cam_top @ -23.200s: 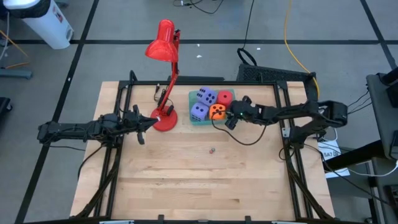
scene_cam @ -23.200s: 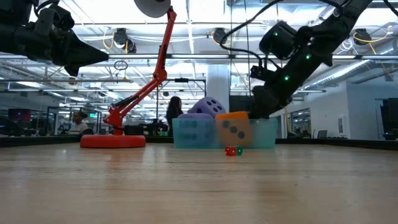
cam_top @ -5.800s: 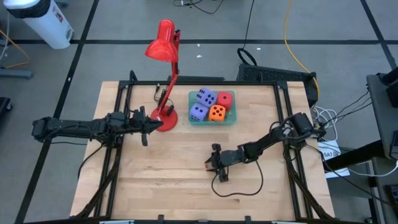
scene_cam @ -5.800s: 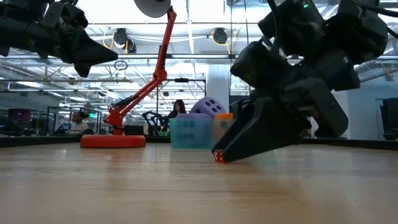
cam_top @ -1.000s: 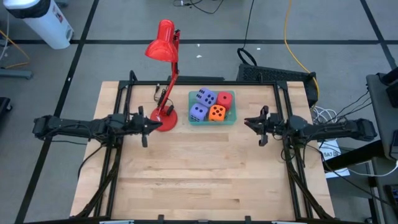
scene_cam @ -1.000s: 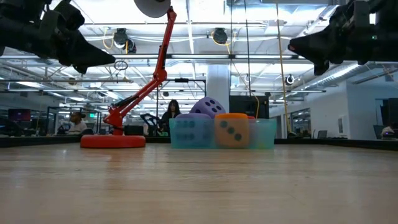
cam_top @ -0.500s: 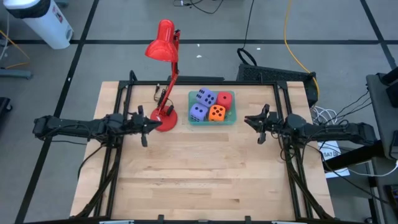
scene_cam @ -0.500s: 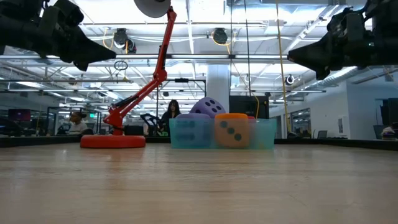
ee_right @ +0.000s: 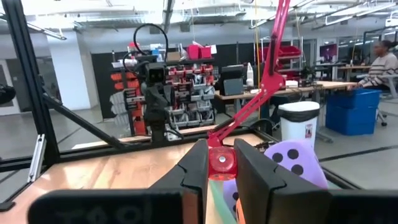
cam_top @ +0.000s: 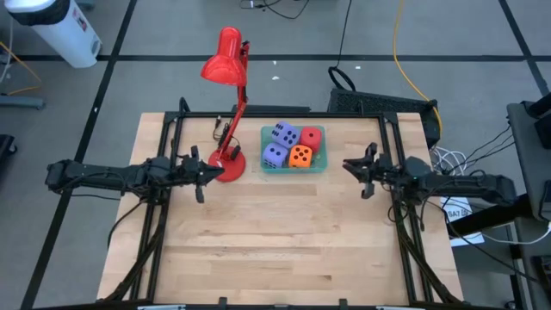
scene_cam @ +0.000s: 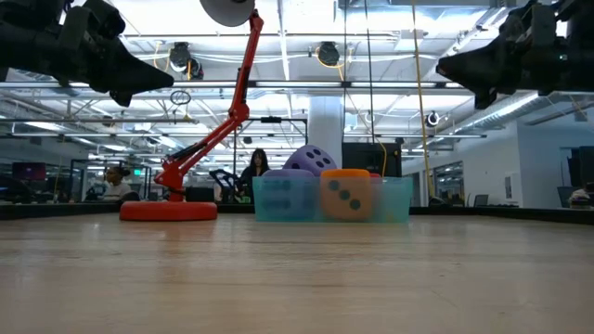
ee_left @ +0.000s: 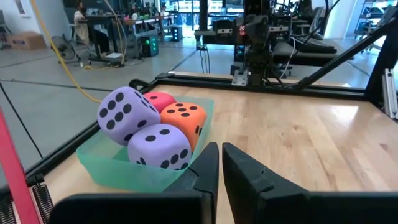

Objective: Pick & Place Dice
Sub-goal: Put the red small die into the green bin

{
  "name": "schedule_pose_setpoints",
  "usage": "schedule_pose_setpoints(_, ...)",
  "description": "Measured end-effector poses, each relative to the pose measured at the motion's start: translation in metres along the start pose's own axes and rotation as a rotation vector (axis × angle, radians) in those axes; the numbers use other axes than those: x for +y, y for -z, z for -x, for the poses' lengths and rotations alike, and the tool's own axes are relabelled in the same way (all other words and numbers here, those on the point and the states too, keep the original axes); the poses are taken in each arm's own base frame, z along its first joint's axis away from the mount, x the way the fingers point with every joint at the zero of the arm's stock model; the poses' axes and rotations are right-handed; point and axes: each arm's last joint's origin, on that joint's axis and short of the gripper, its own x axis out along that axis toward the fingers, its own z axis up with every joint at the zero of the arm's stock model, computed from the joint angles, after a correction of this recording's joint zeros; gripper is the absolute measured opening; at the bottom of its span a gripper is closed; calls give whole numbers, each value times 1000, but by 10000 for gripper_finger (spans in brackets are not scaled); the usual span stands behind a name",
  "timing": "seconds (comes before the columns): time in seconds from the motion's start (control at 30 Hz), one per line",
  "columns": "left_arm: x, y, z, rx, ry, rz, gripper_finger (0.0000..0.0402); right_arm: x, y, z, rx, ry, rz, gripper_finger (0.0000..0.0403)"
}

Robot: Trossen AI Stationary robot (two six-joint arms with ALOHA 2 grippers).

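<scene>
Two purple-blue dice [cam_top: 286,133] [cam_top: 275,154], an orange one [cam_top: 300,155] and a red one [cam_top: 312,138] lie in a green bin [cam_top: 322,169] at the table's far middle. They also show in the left wrist view as purple [ee_left: 124,112], purple [ee_left: 160,146], orange [ee_left: 183,121] and red [ee_left: 158,99]. My right gripper [cam_top: 347,165] hovers right of the bin, shut on a small red die [ee_right: 221,163]. My left gripper [cam_top: 208,172] hovers left of the bin, by the lamp base, shut and holding nothing. My right gripper pinches the small red die [ee_right: 221,163] between its two fingers. The fingers lie about level and come from the table's right side. The die is lifted well clear of the table.
A red desk lamp stands on its round base [cam_top: 228,165] just left of the bin, its arm [scene_cam: 237,102] leaning up and back. Black frame rails [cam_top: 389,138] run along the table's edges. People sit in the room beyond the table [scene_cam: 257,167].
</scene>
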Motion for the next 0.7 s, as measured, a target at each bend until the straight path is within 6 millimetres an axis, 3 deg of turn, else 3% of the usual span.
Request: schedule_pose_setpoints(0.7,0,2,0,23,-1,-3,35,1,-2,4,-13,-25,13,51)
